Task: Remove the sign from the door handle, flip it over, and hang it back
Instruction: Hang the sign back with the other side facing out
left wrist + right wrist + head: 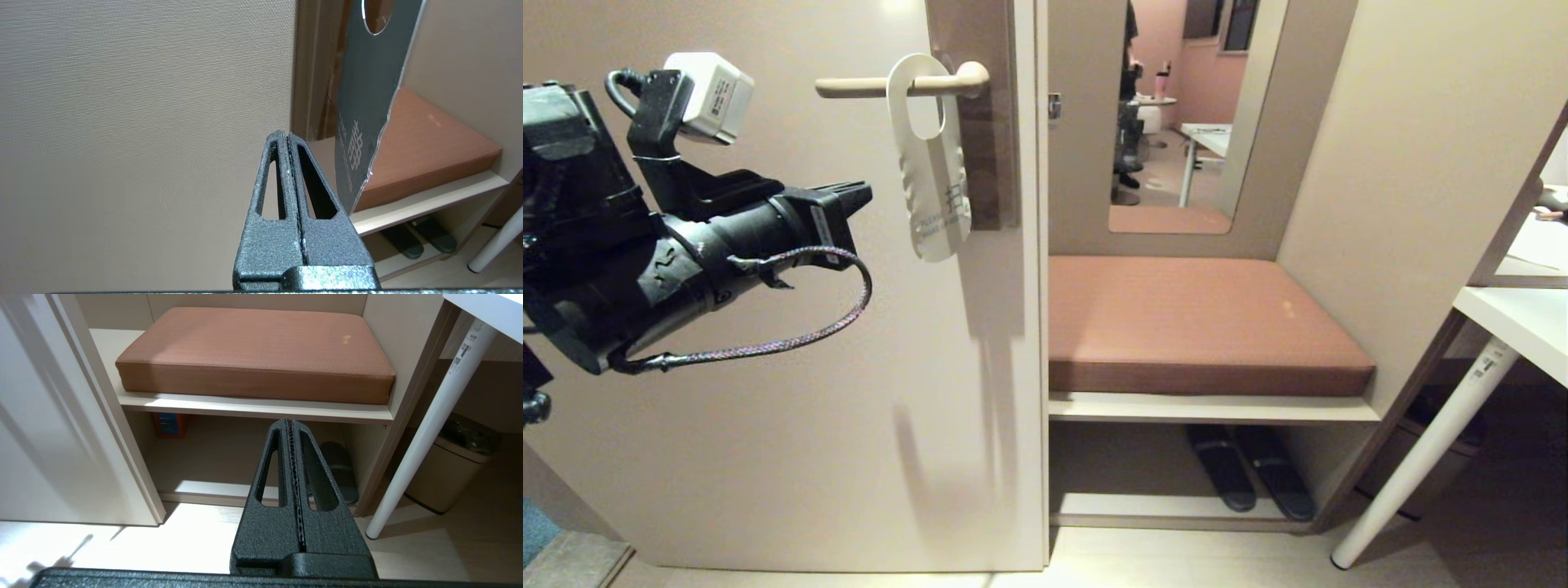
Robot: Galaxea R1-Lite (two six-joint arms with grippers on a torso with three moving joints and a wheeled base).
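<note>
- Left gripper (288, 136) sat nearest my lens, jaws clenched on nothing, just beside the sign (931, 163).
- Sign hung on the door handle (898, 83): pale face outward, dark blue-grey with white lettering behind.
- Right gripper (289, 422) was clenched, empty.

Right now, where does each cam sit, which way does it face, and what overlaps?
Head: on the head, looking forward and down at the door handle, the sign hanging on it, and the left arm.
Left wrist: behind the shut left gripper, facing the door, with the sign close beside the fingertips, apart from them.
Right wrist: behind the shut right gripper, aimed low at the bench cushion.
Shared: all three show the cushion; head and left wrist both show the sign.
</note>
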